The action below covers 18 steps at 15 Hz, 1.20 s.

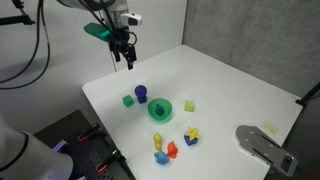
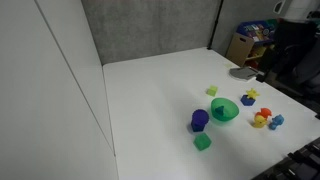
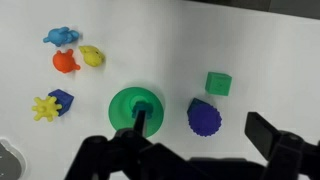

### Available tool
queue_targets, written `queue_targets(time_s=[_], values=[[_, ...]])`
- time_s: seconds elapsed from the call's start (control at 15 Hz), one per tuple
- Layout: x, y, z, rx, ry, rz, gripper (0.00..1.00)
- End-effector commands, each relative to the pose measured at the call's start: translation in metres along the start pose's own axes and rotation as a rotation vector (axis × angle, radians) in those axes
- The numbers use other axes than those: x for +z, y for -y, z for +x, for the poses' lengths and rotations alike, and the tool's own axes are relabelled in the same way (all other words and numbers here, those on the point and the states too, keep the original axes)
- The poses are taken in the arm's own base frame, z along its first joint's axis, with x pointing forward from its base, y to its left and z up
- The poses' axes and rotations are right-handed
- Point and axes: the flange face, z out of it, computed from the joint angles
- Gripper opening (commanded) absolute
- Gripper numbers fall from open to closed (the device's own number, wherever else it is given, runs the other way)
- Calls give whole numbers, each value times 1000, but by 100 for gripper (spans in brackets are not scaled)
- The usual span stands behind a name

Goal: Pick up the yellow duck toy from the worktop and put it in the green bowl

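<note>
Hovering above the desk (image 1: 230,85), the end effector (image 1: 127,62) is spread wide and empty; the yellow duck toy (image 3: 92,56) lies just beside an orange toy (image 3: 66,62), near the green bowl (image 3: 118,98).

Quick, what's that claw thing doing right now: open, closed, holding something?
Gripper: open, holding nothing.

grey wall (image 2: 150,25), white side panel (image 2: 45,90), cardboard box (image 2: 241,47)
</note>
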Motion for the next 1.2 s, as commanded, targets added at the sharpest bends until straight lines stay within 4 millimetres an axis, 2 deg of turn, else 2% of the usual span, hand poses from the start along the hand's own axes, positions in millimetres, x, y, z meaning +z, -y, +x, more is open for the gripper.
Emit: queue_targets(time_s=[0.0, 0.6, 0.93, 1.13], values=[[0, 0, 0, 0, 1, 0, 100], [0, -2, 1, -3, 8, -1, 100], [3, -20, 2, 4, -11, 43, 100], [7, -42, 2, 8, -33, 64, 100]])
